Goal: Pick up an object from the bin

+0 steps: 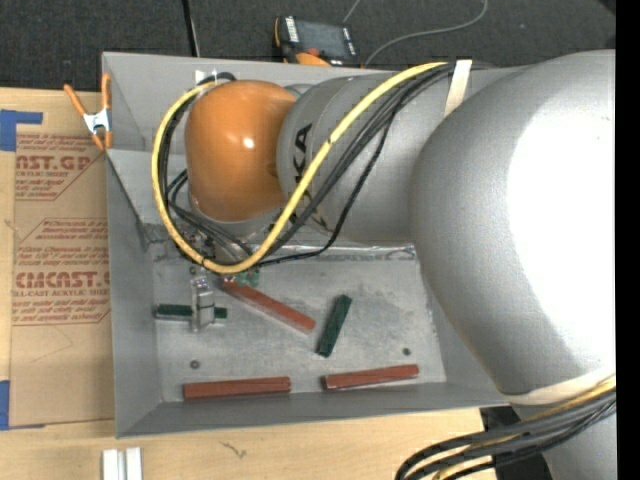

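Five slim bars (236, 388) lie in the grey bin (135, 348). The hand (205, 313) is low over the small dark green bar (170, 312) at the left. Whether it is open or closed, I cannot tell.

Arm (520, 218): bulky grey links come in from 3 o'clock and reach across toward 9 o'clock.
Wrist cover (235, 148): orange dome at the arm's end, looped by yellow and black cables (160, 183).
Gripper (205, 306): small metal piece, pointing down, at 6 o'clock from the dome.
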Motion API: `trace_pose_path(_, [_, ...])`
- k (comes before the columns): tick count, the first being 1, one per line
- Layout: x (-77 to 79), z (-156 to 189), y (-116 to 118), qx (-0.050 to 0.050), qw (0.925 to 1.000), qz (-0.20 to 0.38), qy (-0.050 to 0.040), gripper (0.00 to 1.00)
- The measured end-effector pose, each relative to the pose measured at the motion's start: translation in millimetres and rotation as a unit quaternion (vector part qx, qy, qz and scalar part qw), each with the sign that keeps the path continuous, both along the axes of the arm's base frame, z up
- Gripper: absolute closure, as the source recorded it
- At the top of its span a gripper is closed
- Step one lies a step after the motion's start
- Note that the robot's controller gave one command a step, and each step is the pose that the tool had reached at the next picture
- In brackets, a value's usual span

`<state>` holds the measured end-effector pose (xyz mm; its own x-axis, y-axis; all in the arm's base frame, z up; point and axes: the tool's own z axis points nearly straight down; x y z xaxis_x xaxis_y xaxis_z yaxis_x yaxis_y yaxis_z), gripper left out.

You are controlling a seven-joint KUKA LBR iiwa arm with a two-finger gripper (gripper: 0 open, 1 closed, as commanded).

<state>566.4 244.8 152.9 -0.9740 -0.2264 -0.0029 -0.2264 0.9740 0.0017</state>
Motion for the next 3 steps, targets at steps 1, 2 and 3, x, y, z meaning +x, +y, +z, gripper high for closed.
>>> trace_pose_path(1, [-15.0,-88,-42,-0.003,0.9998,-0.02,0.0046,0.0])
trace_pose_path(2, [-12.5,-83,-40,0.0,0.9998,-0.019,0.0011,1.0])
trace_pose_path(3, [1.5,53,-32,0.002,0.9991,-0.042,-0.004,1.0])
